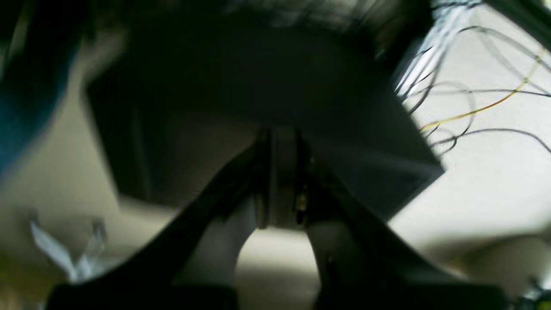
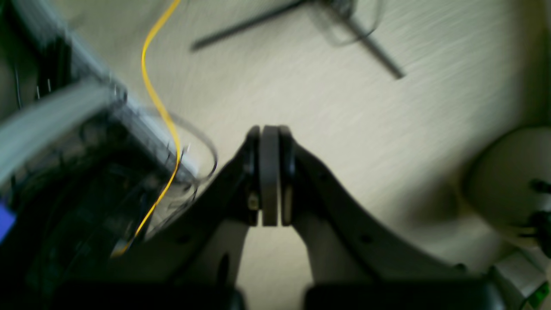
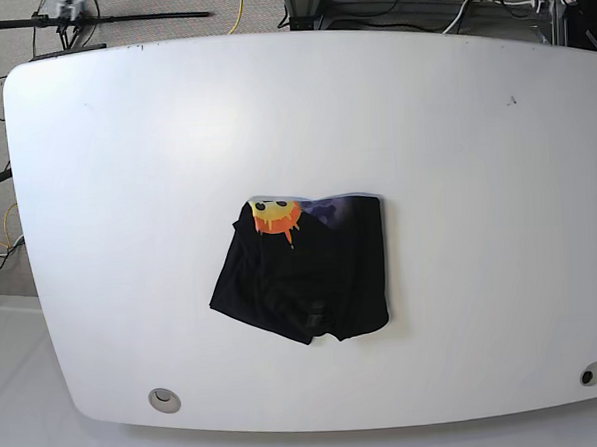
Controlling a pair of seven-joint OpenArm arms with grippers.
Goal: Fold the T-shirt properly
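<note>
The T-shirt (image 3: pixel 306 273) lies folded into a compact dark bundle near the middle of the white table (image 3: pixel 476 174), a little toward the 6 o'clock edge in the base view. The orange-yellow sun graphic (image 3: pixel 275 216) sits at the bundle's 11 o'clock corner, with a patch of purple print (image 3: pixel 328 211) just beside it at 12 o'clock. The lower left flap juts out toward 8 o'clock, so the outline is not square.

Neither arm appears over the table in the base view. In the right wrist view the right gripper (image 2: pixel 270 172) has its pads pressed flat together with nothing between them, above pale floor; a yellow cable (image 2: pixel 163 112) runs at 10 o'clock. The left gripper (image 1: pixel 282 176) is blurred, fingers drawn together, nothing held.
</note>
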